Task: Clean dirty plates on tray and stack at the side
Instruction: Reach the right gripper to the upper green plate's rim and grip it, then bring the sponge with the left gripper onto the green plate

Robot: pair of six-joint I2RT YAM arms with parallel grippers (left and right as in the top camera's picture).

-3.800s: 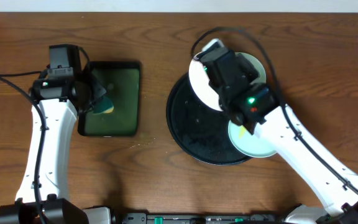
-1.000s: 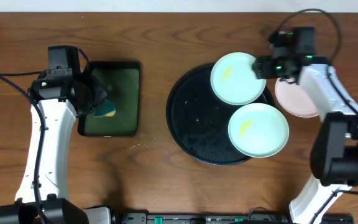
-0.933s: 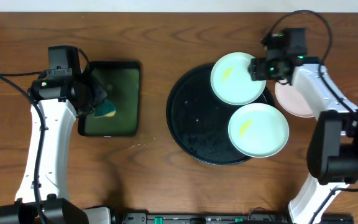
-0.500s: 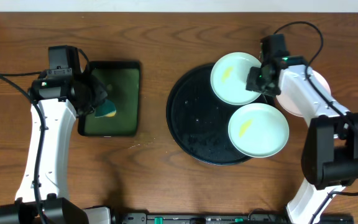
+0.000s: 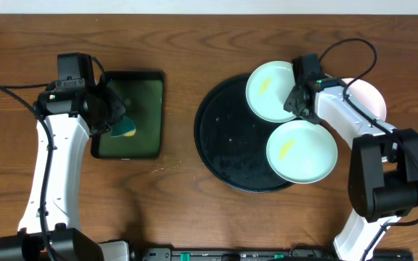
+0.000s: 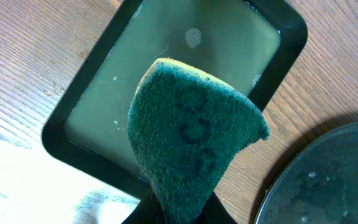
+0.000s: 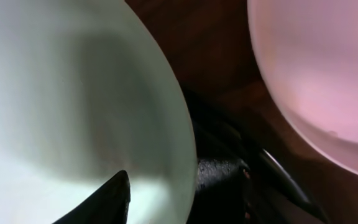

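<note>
My right fingers (image 5: 297, 101) straddle the upper plate (image 5: 269, 88) rim at its 4 o'clock, one tip on top, one under; can't tell if clamped. That plate sits at 1 o'clock on the tray (image 5: 223, 148), second plate (image 5: 301, 151) at 4. My left fingers (image 5: 113, 117) pinch the sponge (image 6: 191, 137) over the green tray (image 5: 140, 90).

tray (image 5: 223, 138): black | far plate (image 5: 271, 90), near plate (image 5: 301, 151): mint, yellow-smeared, on tray | pink plate (image 5: 367, 93): beside tray
</note>
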